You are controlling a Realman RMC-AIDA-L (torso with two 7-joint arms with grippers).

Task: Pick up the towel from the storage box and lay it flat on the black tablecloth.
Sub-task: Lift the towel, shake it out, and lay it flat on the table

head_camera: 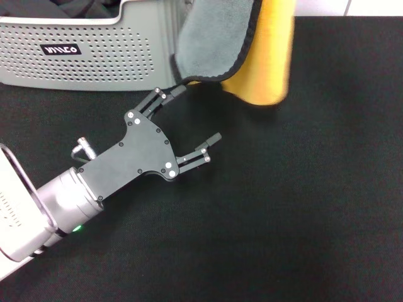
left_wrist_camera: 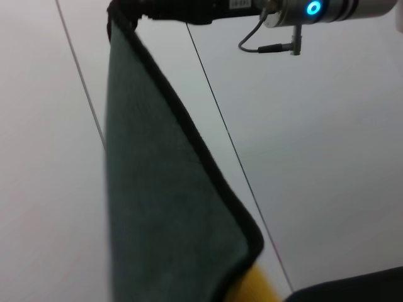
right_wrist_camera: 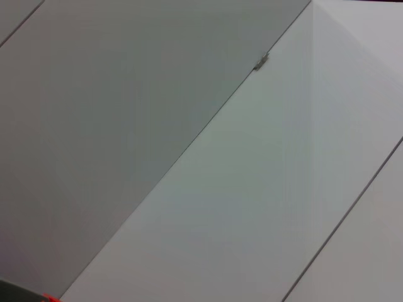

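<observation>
Grey and yellow-orange, the dark-trimmed towel point(head_camera: 227, 44) hangs folded beside the left gripper's point(head_camera: 196, 119) spread, empty fingers.

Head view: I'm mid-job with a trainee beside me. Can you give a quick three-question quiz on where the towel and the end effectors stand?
1. True or false: the square soft towel, yellow-orange on one face and grey on the other, lies flat on the large black tablecloth.
2. Pick one: the left end effector is A) open, near the towel's lower edge; B) shut on the towel; C) inside the light grey perforated plastic storage box.
3. In the left wrist view, which end effector holds the towel's top corner?

Key: 1 false, it hangs in the air; 2 A; 3 the right end effector.
</observation>
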